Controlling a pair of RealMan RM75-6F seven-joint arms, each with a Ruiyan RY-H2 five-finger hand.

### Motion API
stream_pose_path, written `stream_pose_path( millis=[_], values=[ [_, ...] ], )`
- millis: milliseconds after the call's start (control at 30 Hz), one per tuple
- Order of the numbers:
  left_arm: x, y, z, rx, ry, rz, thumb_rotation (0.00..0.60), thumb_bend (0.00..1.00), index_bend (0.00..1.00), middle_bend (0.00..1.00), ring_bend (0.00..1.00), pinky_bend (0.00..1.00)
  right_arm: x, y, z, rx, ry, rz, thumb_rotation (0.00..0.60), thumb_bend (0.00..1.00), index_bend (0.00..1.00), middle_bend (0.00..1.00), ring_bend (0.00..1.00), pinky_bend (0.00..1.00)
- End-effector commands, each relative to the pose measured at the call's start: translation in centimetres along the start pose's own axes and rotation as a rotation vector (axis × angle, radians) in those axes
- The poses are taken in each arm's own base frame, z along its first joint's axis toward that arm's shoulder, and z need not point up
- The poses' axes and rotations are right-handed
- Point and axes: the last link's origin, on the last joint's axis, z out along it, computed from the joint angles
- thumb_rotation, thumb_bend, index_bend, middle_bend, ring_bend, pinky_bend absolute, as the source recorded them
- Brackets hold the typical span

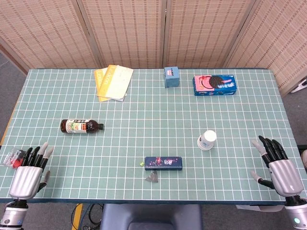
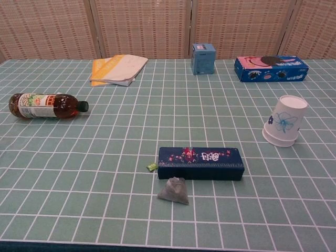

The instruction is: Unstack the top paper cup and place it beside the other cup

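Nearest you, a grey pouch (image 2: pixel 174 191) lies a little back from the table's (image 1: pixel 144 103) front edge, touching a dark blue box (image 2: pixel 201 163). Your cup (image 1: pixel 207 140) stands upside down toward the front right corner, a little tilted, stacked over another cup. Your left hand (image 1: pixel 29 168) and right hand (image 1: pixel 279 165) rest at the front corners, fingers spread and empty.

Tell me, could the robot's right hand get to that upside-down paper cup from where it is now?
Probably yes. The right hand is open at the table's near edge, and the paper cup stands on the same side with only bare table between them.
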Motion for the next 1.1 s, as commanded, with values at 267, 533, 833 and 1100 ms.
stream_pose_path(
  millis=[267,533,833,1100],
  values=[
    [0.1,0.0,-0.1,-0.002,0.003,-0.005,0.600,0.49,0.00,0.00,0.00,0.00,-0.3,0.0,0.5,-0.004,-0.014,0.003,0.600,0.19,0.07,0.00,0.00,0.00],
    [0.4,-0.3,-0.3,0.009,0.012,-0.023,0.600,0.50,0.00,0.00,0.00,0.00,-0.1,-0.4,2.4,0.001,-0.065,-0.019,0.600,0.19,0.07,0.00,0.00,0.00],
    [0.3,-0.1,-0.3,0.008,0.005,-0.019,0.600,0.50,0.00,0.00,0.00,0.00,1.5,-2.9,6.2,0.045,-0.169,-0.021,0.600,0.20,0.07,0.00,0.00,0.00],
    [0.7,-0.3,-0.5,0.010,0.024,-0.026,0.600,0.50,0.00,0.00,0.00,0.00,1.7,-4.2,9.7,0.040,-0.267,-0.021,0.600,0.22,0.07,0.00,0.00,0.00]
  ],
)
